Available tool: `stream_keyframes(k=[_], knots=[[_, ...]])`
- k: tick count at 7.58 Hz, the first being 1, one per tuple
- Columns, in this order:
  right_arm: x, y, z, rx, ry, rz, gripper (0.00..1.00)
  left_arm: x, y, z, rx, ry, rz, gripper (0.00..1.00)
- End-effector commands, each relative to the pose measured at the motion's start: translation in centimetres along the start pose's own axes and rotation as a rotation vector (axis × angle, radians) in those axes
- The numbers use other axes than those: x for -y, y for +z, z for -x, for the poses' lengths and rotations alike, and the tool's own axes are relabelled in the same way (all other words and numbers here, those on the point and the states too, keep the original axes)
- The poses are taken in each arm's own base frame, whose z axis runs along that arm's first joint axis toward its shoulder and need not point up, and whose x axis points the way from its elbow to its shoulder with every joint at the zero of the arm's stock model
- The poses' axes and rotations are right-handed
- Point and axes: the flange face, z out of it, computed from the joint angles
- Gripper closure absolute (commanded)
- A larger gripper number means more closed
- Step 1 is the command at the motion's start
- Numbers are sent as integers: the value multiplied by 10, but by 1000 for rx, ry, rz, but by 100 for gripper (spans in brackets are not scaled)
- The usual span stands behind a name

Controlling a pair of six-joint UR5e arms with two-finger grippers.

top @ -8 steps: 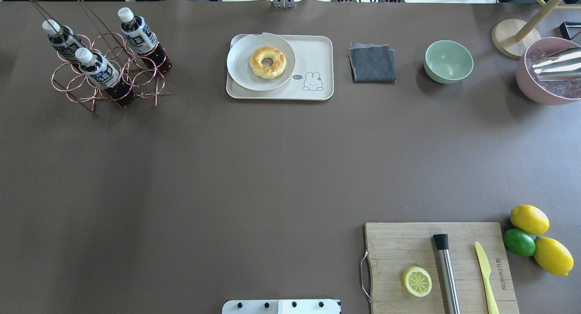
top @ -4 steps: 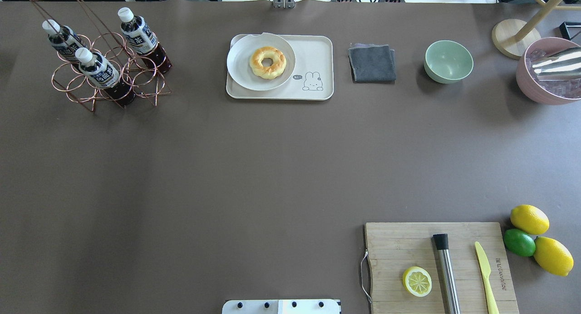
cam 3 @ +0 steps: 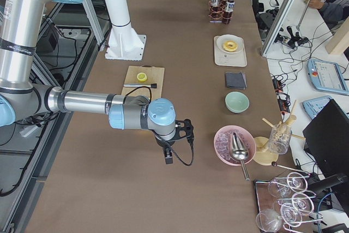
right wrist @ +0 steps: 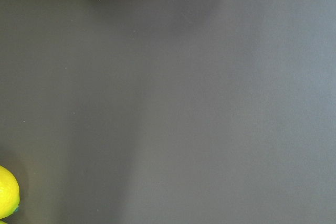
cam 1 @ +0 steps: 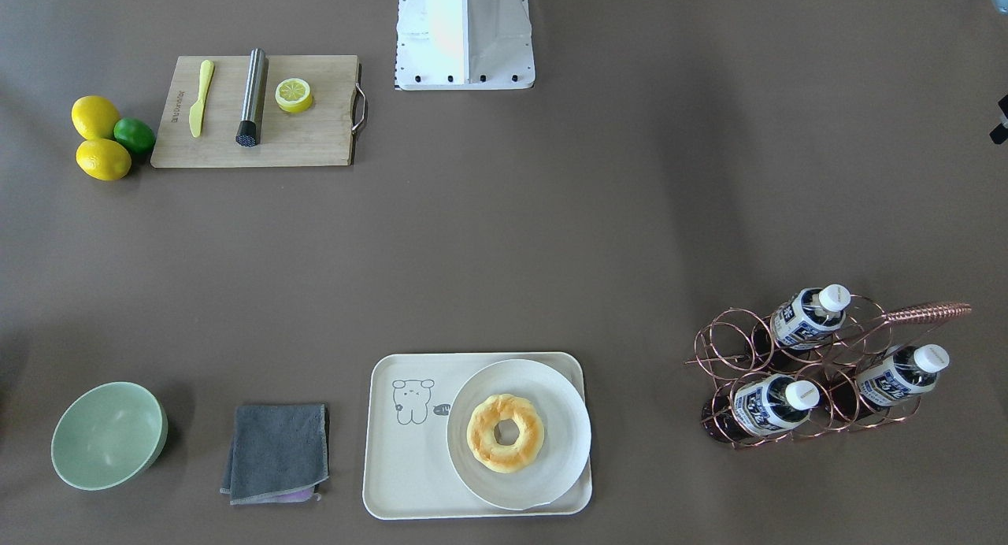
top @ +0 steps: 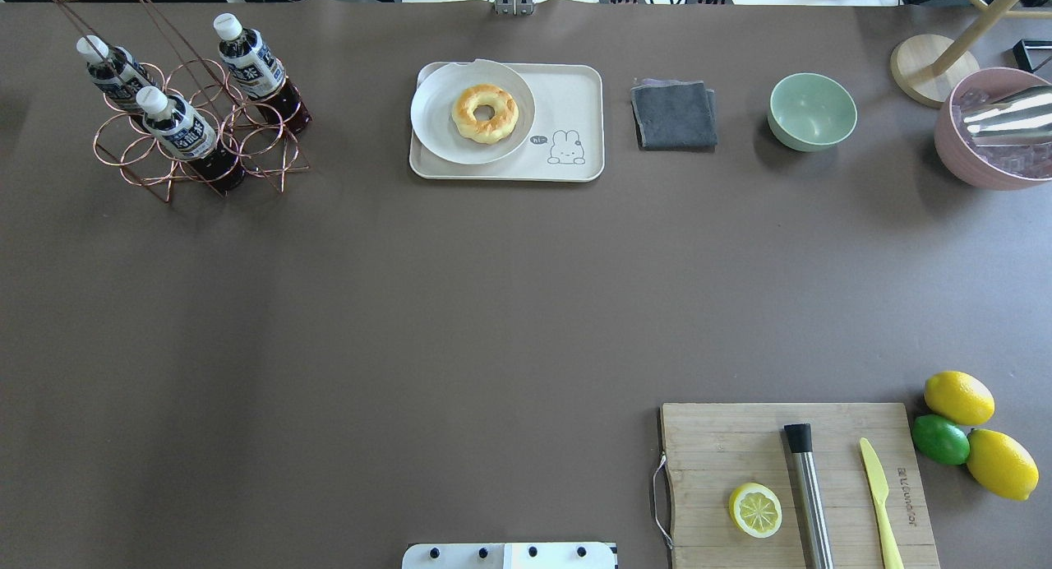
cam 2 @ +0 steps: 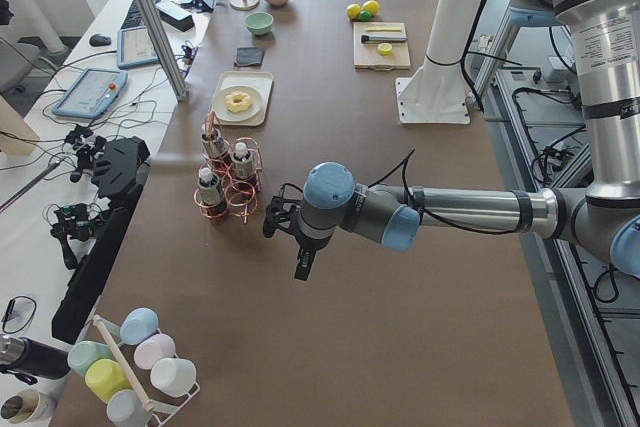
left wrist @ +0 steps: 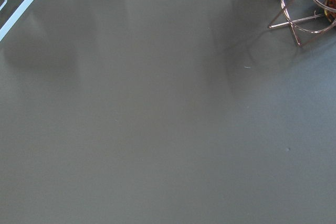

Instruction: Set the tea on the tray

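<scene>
Three tea bottles stand in a copper wire rack (top: 197, 133) at the table's far left: one at the back right (top: 251, 59), one at the back left (top: 111, 69), one in front (top: 177, 129). They also show in the front view (cam 1: 811, 309). The cream tray (top: 575, 92) lies at the far middle, with a white plate (top: 436, 133) and a doughnut (top: 485, 113) on its left half. My left gripper (cam 2: 303, 267) hangs over the table a little short of the rack. My right gripper (cam 3: 169, 157) hangs near the pink bowl. I cannot tell whether either is open or shut.
A grey cloth (top: 674, 114), a green bowl (top: 812, 111) and a pink bowl of ice (top: 990, 154) stand right of the tray. A wooden cutting board (top: 715, 446) with a lemon half, a steel tool and a yellow knife lies near right, beside two lemons and a lime (top: 939, 439).
</scene>
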Motion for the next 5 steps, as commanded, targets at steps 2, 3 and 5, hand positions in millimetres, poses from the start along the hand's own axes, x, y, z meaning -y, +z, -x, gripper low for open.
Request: stream_keyframes(k=[2, 3, 5], knots=[[0, 1, -1, 0, -2, -1, 0, 4, 3, -6, 8, 26, 3, 3], [1, 1, -1, -3, -1, 1, 0, 5, 3, -7, 7, 28, 3, 3], [0, 1, -1, 0, 0, 2, 0, 5, 2, -9, 3, 21, 1, 2]])
